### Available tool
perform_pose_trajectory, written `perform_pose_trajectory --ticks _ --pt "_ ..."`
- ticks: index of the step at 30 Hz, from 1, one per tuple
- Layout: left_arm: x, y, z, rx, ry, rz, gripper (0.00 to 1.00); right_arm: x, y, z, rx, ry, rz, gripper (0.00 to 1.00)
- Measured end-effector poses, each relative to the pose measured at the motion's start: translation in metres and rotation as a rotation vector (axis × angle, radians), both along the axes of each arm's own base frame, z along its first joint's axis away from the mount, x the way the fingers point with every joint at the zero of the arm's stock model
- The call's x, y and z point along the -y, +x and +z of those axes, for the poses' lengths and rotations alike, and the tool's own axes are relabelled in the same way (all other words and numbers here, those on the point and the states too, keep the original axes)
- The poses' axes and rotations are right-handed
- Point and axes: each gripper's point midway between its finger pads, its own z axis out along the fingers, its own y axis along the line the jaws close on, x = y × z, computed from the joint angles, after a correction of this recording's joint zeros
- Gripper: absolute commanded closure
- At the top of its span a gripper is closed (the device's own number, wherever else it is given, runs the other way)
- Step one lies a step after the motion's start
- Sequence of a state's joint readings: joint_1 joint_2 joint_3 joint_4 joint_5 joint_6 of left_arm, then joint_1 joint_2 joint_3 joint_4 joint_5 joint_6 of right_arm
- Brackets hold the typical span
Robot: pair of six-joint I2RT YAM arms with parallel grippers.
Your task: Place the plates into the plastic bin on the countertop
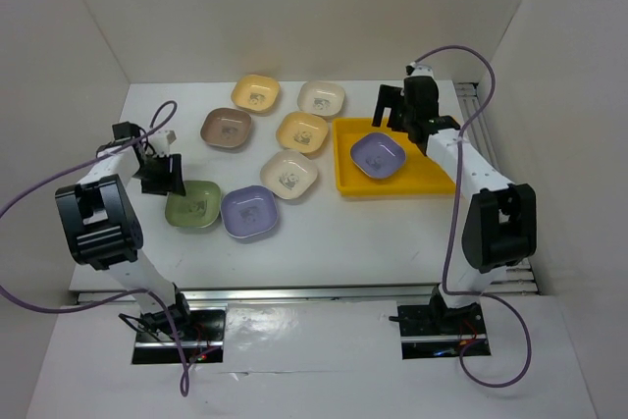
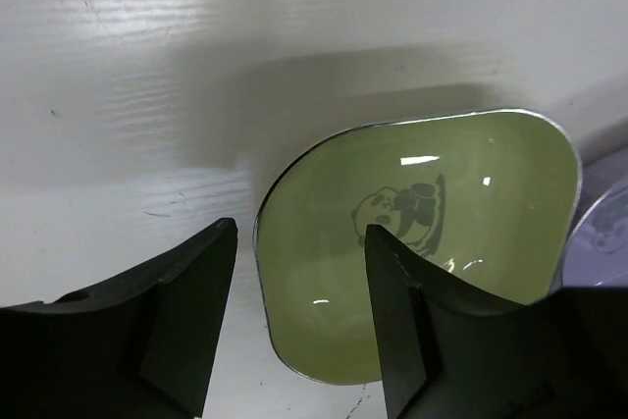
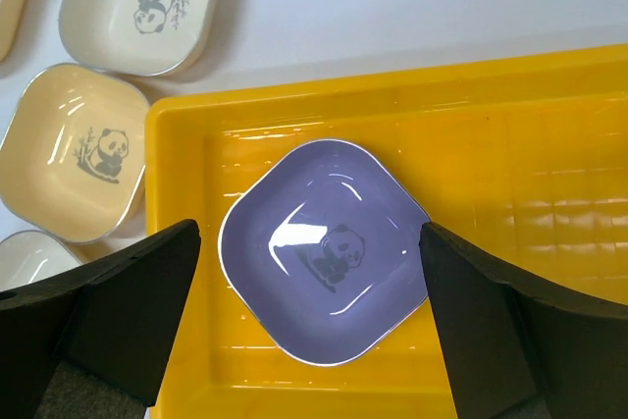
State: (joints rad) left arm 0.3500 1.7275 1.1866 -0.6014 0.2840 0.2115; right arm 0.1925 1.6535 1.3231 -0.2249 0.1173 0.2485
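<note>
The flat white countertop (image 1: 392,233) carries a shallow bright yellow plastic bin (image 1: 343,172) near its right edge. One lavender rounded-square plate (image 3: 324,252) lies flat inside the bin. Seven more pastel plates (image 1: 289,175) lie spread across the surface's middle and left. The right gripper (image 3: 310,233) hangs above the lavender plate, jaws spread wide and holding nothing. Near the left edge, the left gripper (image 2: 299,242) straddles the rim of the green plate (image 2: 471,213), its fingers apart, one outside and one over the dish.

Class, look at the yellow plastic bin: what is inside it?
One lavender plate lies flat in the bin, panda mark up; no other plate shows there. The floor beneath the plate is covered, and the right arm hides the bin's far right corner.
</note>
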Motion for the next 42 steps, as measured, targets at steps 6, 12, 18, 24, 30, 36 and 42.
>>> perform_pose_trajectory --ticks 6,12,18,24,30,36,42 --pt "-0.013 -0.013 -0.026 -0.059 0.026 0.031 0.74 -0.008 -0.003 0.013 0.018 0.012 0.035 0.00" --pt "-0.026 -0.005 -0.024 -0.035 0.031 0.071 1.00 -0.033 -0.008 0.020 0.024 0.017 0.107 0.00" --pt "-0.045 0.013 0.005 0.006 0.066 0.090 1.00 -0.113 -0.025 0.036 0.038 0.055 0.333 0.01" --pt "-0.049 0.058 0.092 0.181 0.074 -0.008 1.00 -0.245 -0.053 0.061 0.083 0.124 0.656 0.01" --pt "-0.004 0.079 0.150 0.258 0.014 -0.249 1.00 -0.325 -0.061 0.064 0.105 0.160 0.837 0.01" --pt "0.069 0.059 0.123 0.117 -0.059 -0.469 1.00 -0.354 -0.055 0.048 0.096 0.157 0.902 0.01" --pt "0.099 0.048 0.120 0.069 -0.098 -0.533 1.00 -0.362 -0.058 0.020 0.048 0.139 0.937 0.04"
